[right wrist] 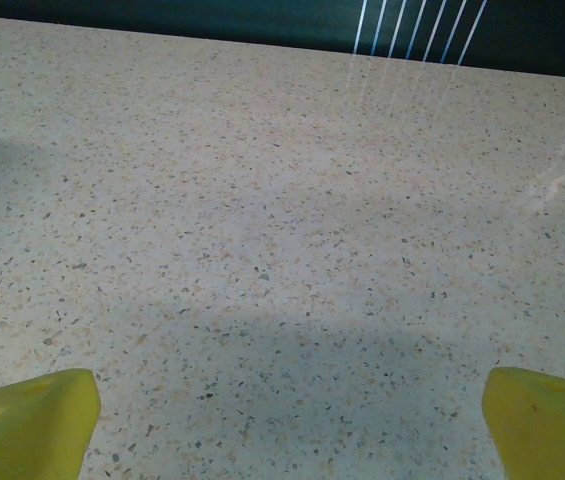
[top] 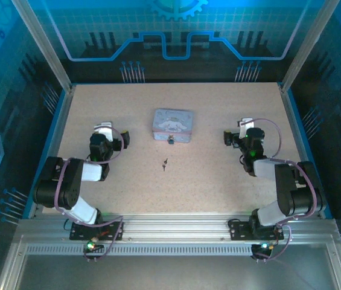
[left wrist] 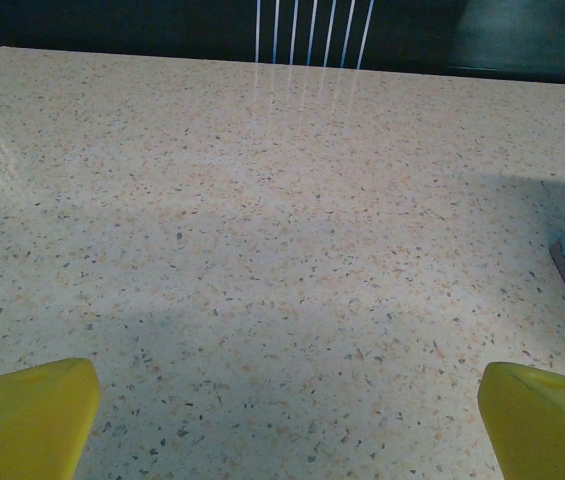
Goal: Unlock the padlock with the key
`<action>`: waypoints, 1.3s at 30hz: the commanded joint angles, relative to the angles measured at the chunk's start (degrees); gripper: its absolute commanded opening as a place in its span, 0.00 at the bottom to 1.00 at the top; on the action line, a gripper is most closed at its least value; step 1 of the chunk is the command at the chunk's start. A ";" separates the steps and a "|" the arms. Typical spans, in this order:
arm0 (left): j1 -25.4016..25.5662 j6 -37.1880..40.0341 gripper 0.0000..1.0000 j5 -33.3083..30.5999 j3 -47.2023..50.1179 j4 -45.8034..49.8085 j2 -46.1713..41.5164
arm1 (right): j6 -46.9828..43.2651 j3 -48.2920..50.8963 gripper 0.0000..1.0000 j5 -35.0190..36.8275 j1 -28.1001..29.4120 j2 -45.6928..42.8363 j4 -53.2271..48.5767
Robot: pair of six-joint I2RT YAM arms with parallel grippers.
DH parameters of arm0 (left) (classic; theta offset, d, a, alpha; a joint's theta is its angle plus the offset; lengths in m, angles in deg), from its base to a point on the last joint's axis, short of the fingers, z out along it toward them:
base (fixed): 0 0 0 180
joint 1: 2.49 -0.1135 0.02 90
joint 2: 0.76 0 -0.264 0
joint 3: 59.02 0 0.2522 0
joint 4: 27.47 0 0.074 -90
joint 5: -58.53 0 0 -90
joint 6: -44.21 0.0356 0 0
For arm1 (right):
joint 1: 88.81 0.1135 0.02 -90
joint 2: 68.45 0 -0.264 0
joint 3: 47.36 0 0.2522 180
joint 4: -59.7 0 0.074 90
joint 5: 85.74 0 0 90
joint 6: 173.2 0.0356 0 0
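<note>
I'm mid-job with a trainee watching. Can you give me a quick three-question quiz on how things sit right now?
1. True or false: the key lies apart from the padlock, on its near side.
2. The padlock sits: A) at the near edge of the tin; B) on the tin's lid; C) touching the key.
3. Fill in: the left gripper and right gripper are both ____.

Key: 1 true; 2 A; 3 open.
</note>
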 commanded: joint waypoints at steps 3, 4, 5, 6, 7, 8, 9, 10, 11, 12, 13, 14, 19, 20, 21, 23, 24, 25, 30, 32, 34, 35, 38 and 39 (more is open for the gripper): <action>-0.67 1.14 0.99 1.49 0.92 0.12 -1.31 | 0.78 0.77 1.00 0.99 0.69 -1.21 -0.37; -0.89 1.07 0.99 1.94 0.93 0.11 -1.31 | 0.80 0.76 1.00 0.99 0.62 -1.19 -0.40; -1.29 0.94 0.99 2.76 0.84 0.34 -1.36 | 0.83 0.70 1.00 0.86 0.62 -1.18 -0.48; -1.74 0.52 0.99 3.80 0.91 0.37 -1.47 | 0.79 0.70 1.00 0.86 0.65 -1.18 -0.49; -1.98 0.36 0.99 4.59 1.01 0.41 -1.76 | 0.78 0.78 1.00 0.87 0.68 -1.29 -0.42; -2.00 0.52 0.99 5.15 1.29 0.32 -2.47 | 0.78 0.86 1.00 0.88 0.67 -1.27 -0.32; -2.03 0.90 0.99 5.98 1.92 0.40 -4.00 | 0.79 0.52 1.00 0.98 0.65 -1.47 -0.48; -2.00 1.06 0.99 6.17 2.43 1.57 -6.24 | 0.85 -1.25 1.00 1.13 0.62 -2.21 -3.92; -1.96 0.79 0.99 5.77 2.59 3.47 -8.43 | 1.44 -3.78 1.00 1.45 0.65 -3.11 -9.14; -1.95 -0.17 0.99 5.04 2.10 7.68 -11.59 | 3.06 -8.47 1.00 2.20 0.57 -3.83 -18.17; -1.99 -2.55 0.99 3.88 0.58 14.52 -15.05 | 4.84 -13.21 1.00 2.61 0.50 -3.70 -27.39; -1.93 -4.74 0.99 3.63 -1.12 20.64 -17.43 | 6.08 -16.84 1.00 2.30 0.47 -3.23 -33.90; 1.38 -7.61 0.95 8.39 -8.31 44.23 -25.14 | 11.15 -23.56 0.87 -6.83 2.50 -4.48 -47.36; 2.33 -8.57 0.93 9.89 -8.74 45.99 -25.95 | 12.17 -23.14 0.86 -7.67 3.77 -5.64 -47.58; 3.26 -9.77 0.91 11.96 -9.28 47.92 -26.81 | 13.12 -22.77 0.85 -7.55 5.68 -6.90 -47.83; 4.89 -13.14 0.87 15.07 -9.99 51.18 -27.96 | 15.14 -20.74 0.85 -5.87 10.79 -8.95 -48.42; 5.77 -15.14 0.84 17.47 -9.74 51.99 -28.41 | 15.87 -20.13 0.85 -5.35 14.29 -9.75 -48.25; 7.11 -16.51 0.82 19.77 -9.39 52.53 -28.52 | 17.08 -19.43 0.85 -4.28 17.73 -10.23 -47.92; 13.94 -19.39 0.71 23.82 -9.86 59.63 -27.21 | 26.01 -16.91 0.77 -4.92 31.58 -9.01 -43.41; 16.17 -19.35 0.67 24.01 -10.62 62.53 -26.63 | 28.51 -17.64 0.73 -4.22 34.98 -7.39 -43.69; 18.62 -18.58 0.62 23.06 -11.31 65.00 -25.93 | 31.06 -18.43 0.68 -3.79 37.06 -6.05 -44.25; 19.55 -18.04 0.60 22.74 -11.46 65.52 -25.56 | 32.01 -18.53 0.65 -4.11 37.44 -5.61 -44.18; 21.87 -16.94 0.49 21.89 -12.08 66.22 -23.09 | 34.42 -18.98 0.55 -4.90 37.90 -4.32 -44.40; 22.69 -16.71 0.44 22.09 -12.48 66.04 -21.79 | 35.13 -19.07 0.53 -4.94 37.96 -4.01 -44.67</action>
